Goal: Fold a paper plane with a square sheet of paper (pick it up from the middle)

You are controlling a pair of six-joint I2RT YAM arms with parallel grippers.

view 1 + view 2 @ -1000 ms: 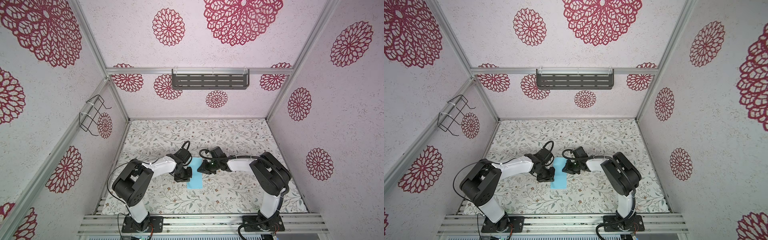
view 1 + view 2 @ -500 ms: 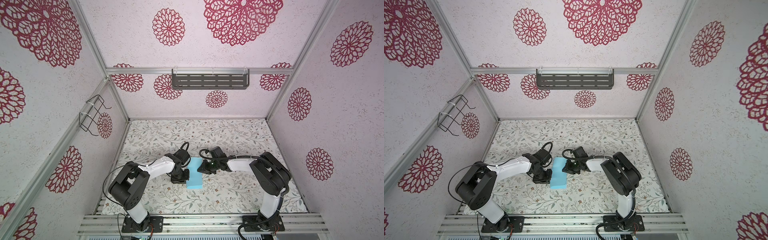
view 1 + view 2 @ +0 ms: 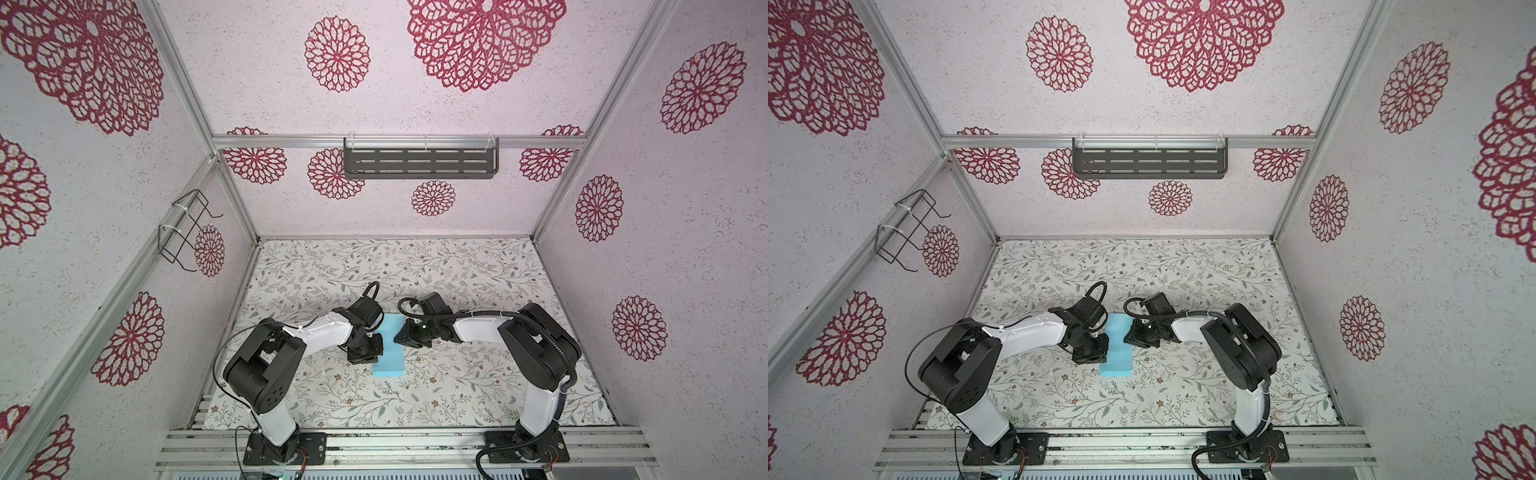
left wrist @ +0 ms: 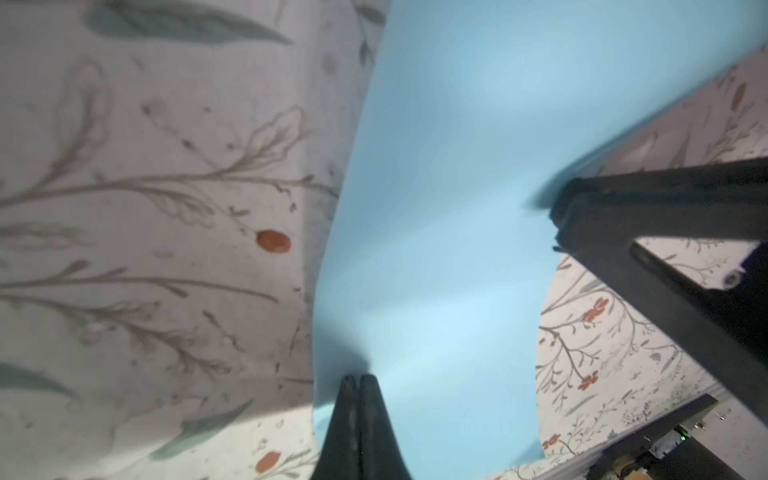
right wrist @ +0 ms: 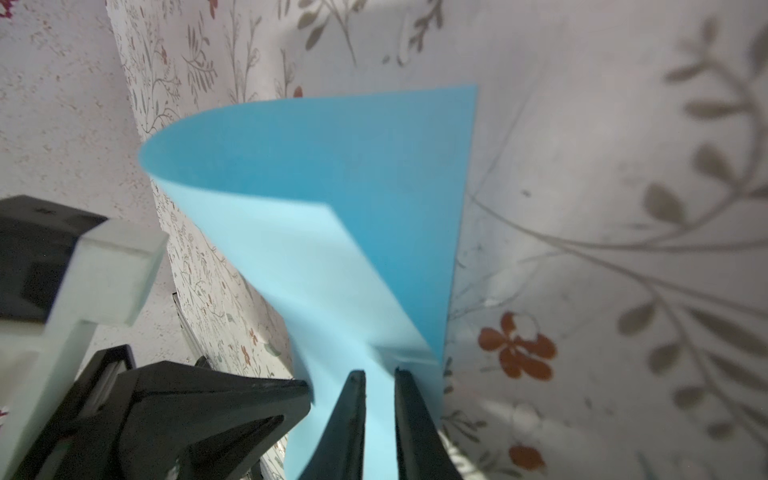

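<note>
On the flowered table [image 3: 457, 270], just 6 o'clock of the middle, the square sheet of paper [image 3: 388, 361] is held bent. Its 9 o'clock edge is pinched tight by the left gripper [image 4: 356, 380]. At 3 o'clock the right gripper [image 5: 378, 374] is set around it, jaws slightly apart; a squeeze cannot be told.

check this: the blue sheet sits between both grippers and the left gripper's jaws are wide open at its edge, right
No: the left gripper is shut, its jaws pressed together on the edge of the square sheet of paper, as the left wrist view shows. The sheet does sit between it and the right gripper.
</note>
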